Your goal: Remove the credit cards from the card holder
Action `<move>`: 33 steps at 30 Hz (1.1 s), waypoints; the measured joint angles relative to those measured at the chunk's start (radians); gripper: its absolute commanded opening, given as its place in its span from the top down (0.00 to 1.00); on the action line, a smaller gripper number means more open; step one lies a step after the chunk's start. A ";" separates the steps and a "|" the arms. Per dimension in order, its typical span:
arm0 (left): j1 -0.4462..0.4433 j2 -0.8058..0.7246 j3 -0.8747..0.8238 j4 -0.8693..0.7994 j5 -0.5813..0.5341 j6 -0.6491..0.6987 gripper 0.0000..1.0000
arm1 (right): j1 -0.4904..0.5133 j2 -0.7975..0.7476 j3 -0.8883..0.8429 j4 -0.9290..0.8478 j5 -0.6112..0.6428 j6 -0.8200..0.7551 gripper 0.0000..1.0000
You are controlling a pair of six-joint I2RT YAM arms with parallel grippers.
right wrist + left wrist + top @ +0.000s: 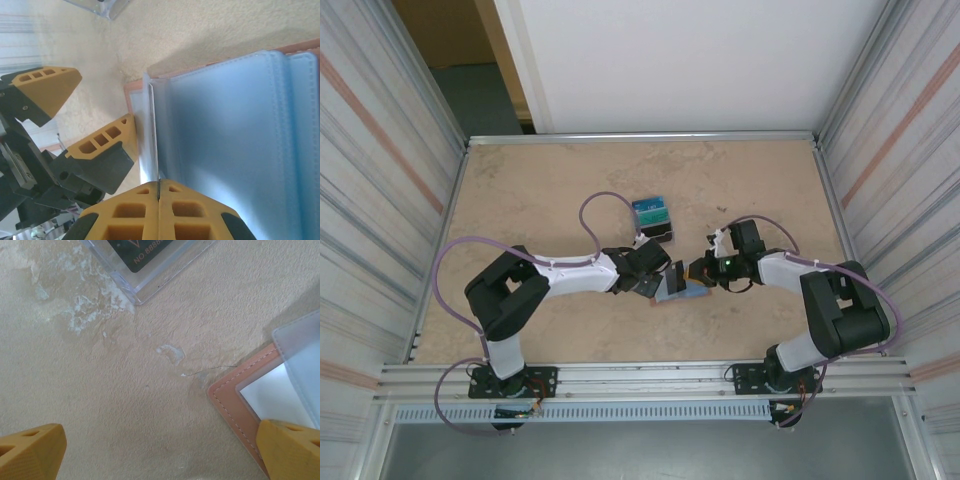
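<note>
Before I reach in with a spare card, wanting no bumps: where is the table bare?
Bare: the far-left table between the left wall and the card stand; the far-right corner beyond the right arm. Crowded: the centre, where left fingers and right fingers meet at the card holder, stand just behind.

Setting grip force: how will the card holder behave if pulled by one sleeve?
Likely floppy: the card holder shows soft, stitched sleeves that bend. Thin, so probably light; it may slide on the table unless pinned.
</note>
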 measured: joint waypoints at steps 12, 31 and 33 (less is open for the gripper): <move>-0.005 -0.008 0.013 -0.022 -0.011 0.042 0.01 | -0.008 -0.005 0.000 -0.060 0.017 -0.042 1.00; -0.060 0.106 0.168 -0.034 -0.011 0.132 0.01 | -0.008 -0.038 0.000 -0.075 0.019 -0.042 1.00; -0.060 0.108 0.168 -0.034 -0.011 0.132 0.01 | -0.008 -0.042 0.000 -0.074 0.018 -0.042 0.97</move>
